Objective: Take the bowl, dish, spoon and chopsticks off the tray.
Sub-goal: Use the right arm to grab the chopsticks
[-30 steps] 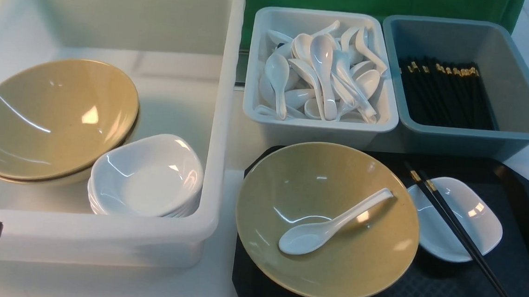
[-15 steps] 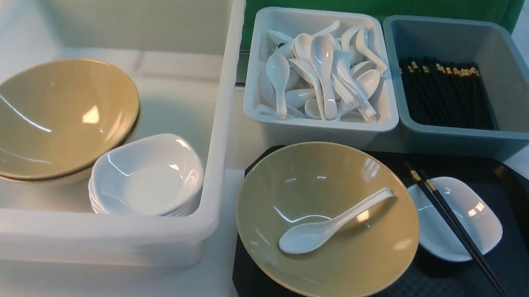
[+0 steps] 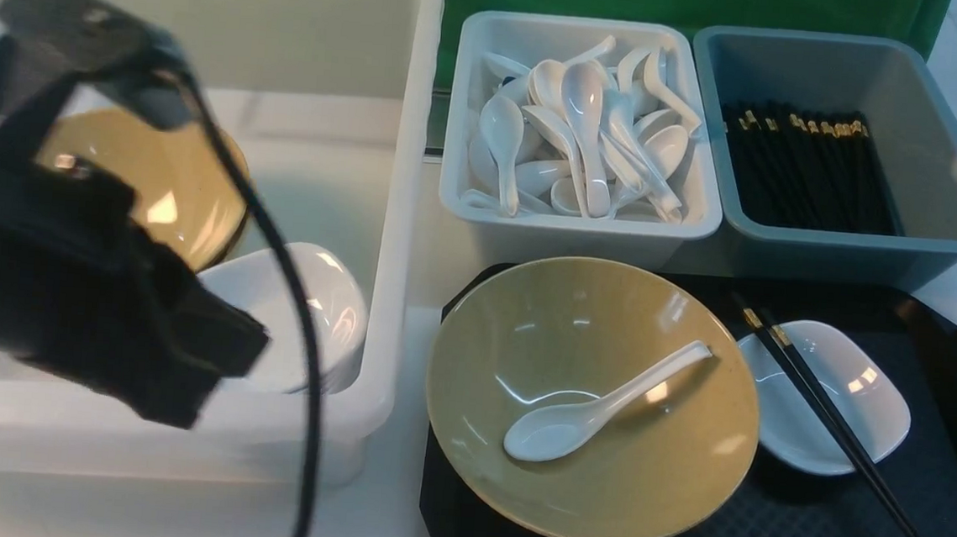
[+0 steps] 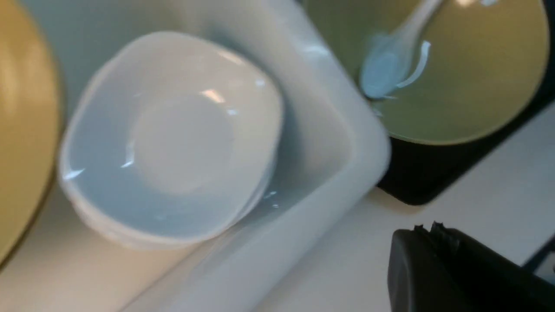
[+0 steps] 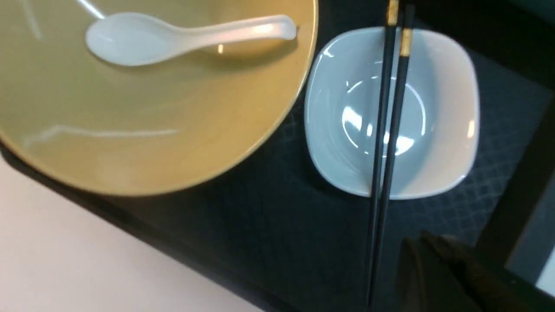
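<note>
The black tray (image 3: 806,527) sits near and to the right on the white table (image 3: 393,532). On its left part stands the tan bowl (image 3: 649,483), and the white spoon (image 3: 595,407) lies inside it, scoop toward the near left, handle resting up the far right slope. Just to the right of the bowl is the small white dish (image 3: 866,388). The black chopsticks (image 3: 834,424) lie across the dish, gold-banded ends at the far side and thin ends running out toward the tray's near right corner.

The left gripper (image 4: 427,229) hangs over the near side of the big white bin (image 3: 398,212), which holds stacked tan bowls (image 3: 174,171) and a pile of white dishes (image 3: 332,309) — its fingers are pressed together and it holds nothing. The right gripper (image 5: 422,249) is above the tray near the thin ends of the chopsticks, not touching them — its fingers are likewise closed and empty.

At the far side stand a pale bin (image 3: 574,223) full of spoons and a blue-grey bin (image 3: 859,240) with chopsticks.
</note>
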{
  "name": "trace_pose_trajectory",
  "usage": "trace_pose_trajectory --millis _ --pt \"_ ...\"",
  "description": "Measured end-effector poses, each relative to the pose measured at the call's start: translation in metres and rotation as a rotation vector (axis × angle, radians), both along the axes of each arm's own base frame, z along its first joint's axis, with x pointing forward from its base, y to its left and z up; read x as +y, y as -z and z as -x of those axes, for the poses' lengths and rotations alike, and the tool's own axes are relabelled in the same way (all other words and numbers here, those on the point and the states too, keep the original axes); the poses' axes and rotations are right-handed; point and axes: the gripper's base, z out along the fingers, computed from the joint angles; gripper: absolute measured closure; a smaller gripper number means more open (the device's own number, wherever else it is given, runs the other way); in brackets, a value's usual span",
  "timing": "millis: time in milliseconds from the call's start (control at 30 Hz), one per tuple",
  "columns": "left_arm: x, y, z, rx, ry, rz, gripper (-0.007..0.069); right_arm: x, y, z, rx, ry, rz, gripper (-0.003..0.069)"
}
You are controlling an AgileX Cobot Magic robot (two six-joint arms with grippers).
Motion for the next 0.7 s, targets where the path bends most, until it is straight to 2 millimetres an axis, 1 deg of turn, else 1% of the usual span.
trace_pose_trajectory --millis 33,67,100,133,167,233,267,300,333,367,400,467,567,667,700 --pt "-0.02 0.004 -0.003 0.023 0.091 -0.026 0.0636 0.003 0.016 -0.016 0.062 -0.001 0.012 0.057" --pt "-0.022 0.004 -0.002 0.022 0.1 -0.028 0.0636 0.004 0.018 -0.018 0.07 -0.003 0.014 0.0565" --pt "-0.035 0.009 -0.002 0.037 0.159 -0.054 0.0636 0.008 0.03 -0.027 0.113 -0.012 0.025 0.0533" --pt "-0.038 0.011 -0.002 0.039 0.173 -0.061 0.0636 0.009 0.033 -0.03 0.126 -0.016 0.031 0.0515" --pt "-0.048 0.017 -0.001 0.051 0.218 -0.094 0.0636 0.014 0.045 -0.04 0.166 -0.029 0.042 0.0473" --pt "-0.061 0.026 -0.001 0.073 0.27 -0.13 0.0636 0.026 0.057 -0.055 0.187 -0.066 0.073 0.037" --pt "-0.062 0.027 0.0 0.075 0.277 -0.132 0.0636 0.027 0.057 -0.057 0.187 -0.068 0.076 0.0361" --pt "-0.066 0.03 0.0 0.081 0.293 -0.144 0.0636 0.031 0.063 -0.065 0.184 -0.084 0.097 0.0314" --pt "-0.067 0.031 0.0 0.084 0.297 -0.148 0.0636 0.033 0.063 -0.069 0.174 -0.086 0.104 0.0291" --pt "-0.069 0.033 0.0 0.09 0.305 -0.153 0.0636 0.036 0.07 -0.08 0.169 -0.084 0.126 0.0236" --pt "-0.07 0.033 0.0 0.091 0.306 -0.154 0.0636 0.036 0.071 -0.081 0.168 -0.085 0.128 0.023" --pt "-0.07 0.034 0.0 0.09 0.308 -0.158 0.0636 0.038 0.085 -0.095 0.181 -0.079 0.159 0.0167" --pt "-0.07 0.034 0.0 0.089 0.308 -0.16 0.0636 0.039 0.098 -0.101 0.217 -0.081 0.174 0.0155" --pt "-0.069 0.034 -0.001 0.084 0.308 -0.169 0.0636 0.04 0.121 -0.108 0.273 -0.074 0.19 0.0151" --pt "-0.069 0.034 -0.001 0.083 0.307 -0.17 0.0636 0.041 0.125 -0.109 0.282 -0.069 0.192 0.0153"
